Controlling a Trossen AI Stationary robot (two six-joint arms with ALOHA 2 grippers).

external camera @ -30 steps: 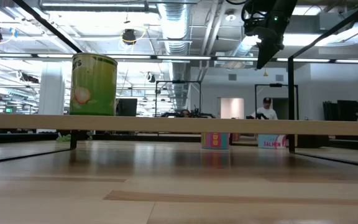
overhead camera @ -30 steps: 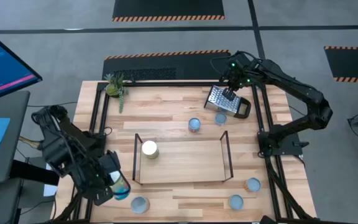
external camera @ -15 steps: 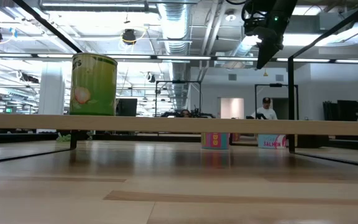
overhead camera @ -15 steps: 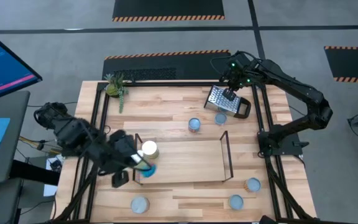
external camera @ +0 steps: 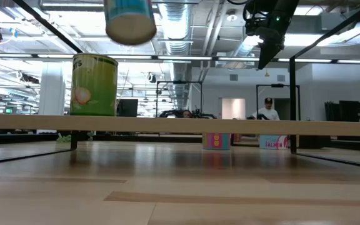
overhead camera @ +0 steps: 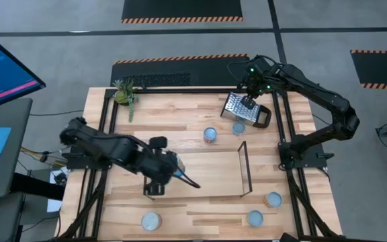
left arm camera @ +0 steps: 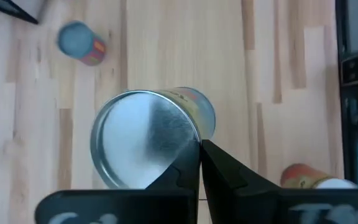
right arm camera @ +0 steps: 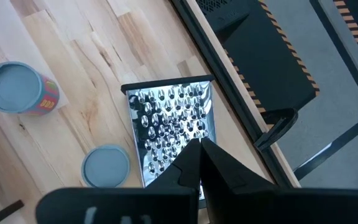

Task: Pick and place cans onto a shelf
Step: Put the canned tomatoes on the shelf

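Holding a can (left arm camera: 145, 146) over the shelf (overhead camera: 245, 168), the left gripper (overhead camera: 173, 168) pinches it mid-frame.
Right gripper (overhead camera: 247, 102), fingers together, hangs over the grater (right arm camera: 173, 127) upper right.

Grey tiled floor (overhead camera: 328, 27) around the table, black mats with orange-black hazard edging (overhead camera: 182, 9), blue monitor screen (overhead camera: 2, 64) at the left, exposed silver ducts (external camera: 179, 28) and bright ceiling lights overhead, a person (external camera: 268, 109) by a lit doorway far back
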